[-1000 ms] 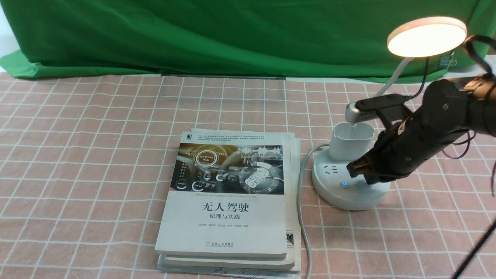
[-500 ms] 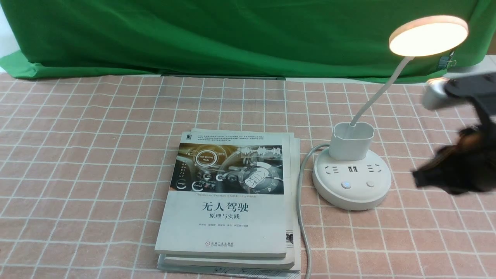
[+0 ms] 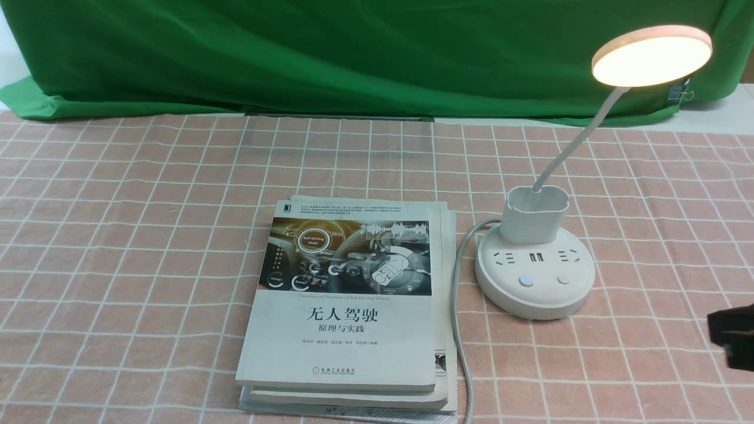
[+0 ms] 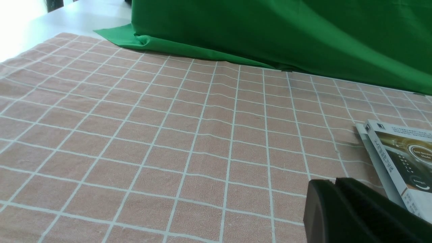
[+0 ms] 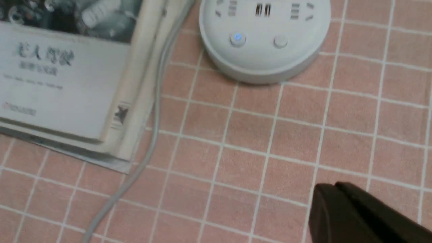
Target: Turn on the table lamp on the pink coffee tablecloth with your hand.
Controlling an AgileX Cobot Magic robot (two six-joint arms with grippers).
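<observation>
Lamp (image 3: 535, 271) lit, well apart from right tool (image 5: 351, 212), to its left and farther forward. Neck slants up rightward from upright holder. Both tools clenched, left (image 4: 337, 209) included.

The high front view looks forward and down, sharing the stacked books (image 3: 347, 306) with both closer wrist views.

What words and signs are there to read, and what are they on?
"Self-Driving Mode": top book
"09:21": the same cover
"Theories and Practices of Self-Driving Vehicle": the same cover
"无人驾驶": the same cover
"原理与实践": the same cover
"China Machine Press": the same cover
The smaller print there is too tiny to read.
Lamp: no words readable.
</observation>
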